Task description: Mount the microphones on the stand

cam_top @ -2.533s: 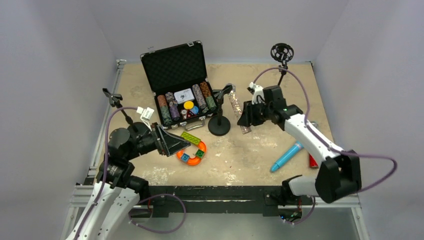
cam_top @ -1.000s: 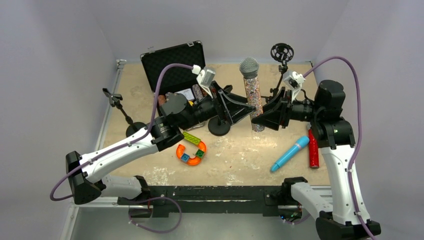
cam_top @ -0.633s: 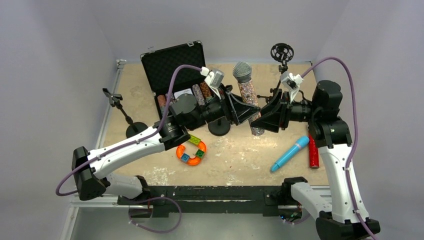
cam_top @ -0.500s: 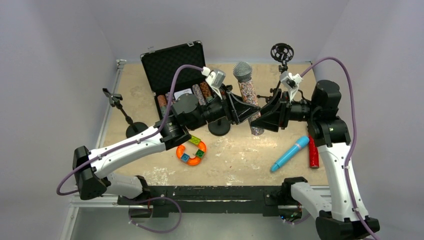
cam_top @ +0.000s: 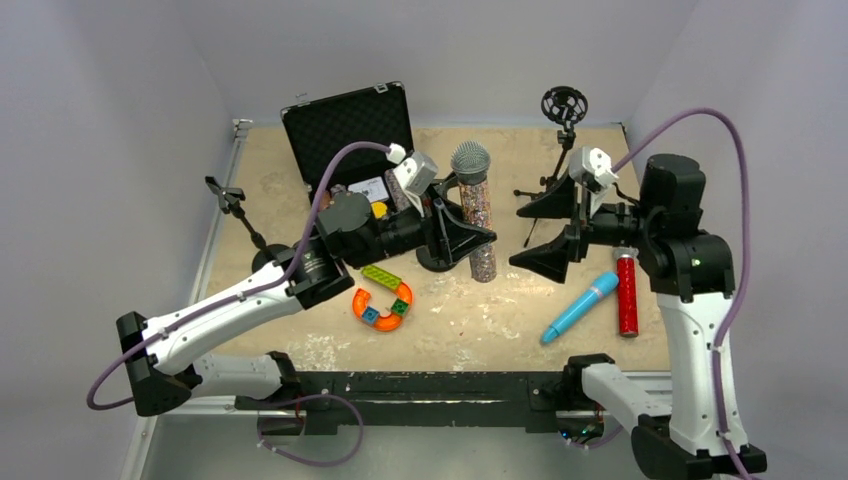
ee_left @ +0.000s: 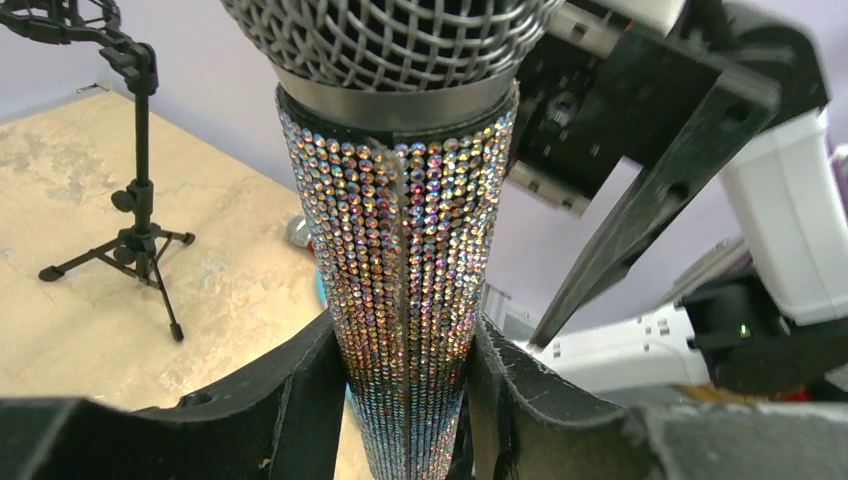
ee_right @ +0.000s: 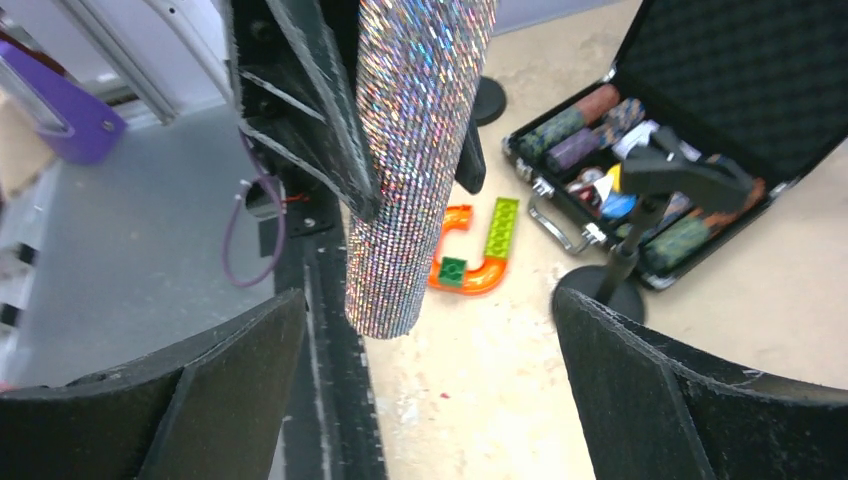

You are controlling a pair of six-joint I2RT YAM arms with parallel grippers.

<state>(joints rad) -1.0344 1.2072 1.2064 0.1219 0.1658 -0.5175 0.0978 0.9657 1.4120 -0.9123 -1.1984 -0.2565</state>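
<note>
L claw (cam_top: 468,238) clamped tight, R claw (cam_top: 534,234) wide open.

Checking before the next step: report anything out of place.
Nothing spilled or broken. The glitter microphone is upright in the left gripper, not clipped in; the blue microphone and red microphone lie loose on the table.

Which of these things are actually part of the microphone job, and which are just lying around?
For the job: silver-pink glitter microphone, blue microphone, red glitter microphone, round-base stand, clip stand, tripod stand.
Lying about: poker chip case, orange toy ring.
</note>
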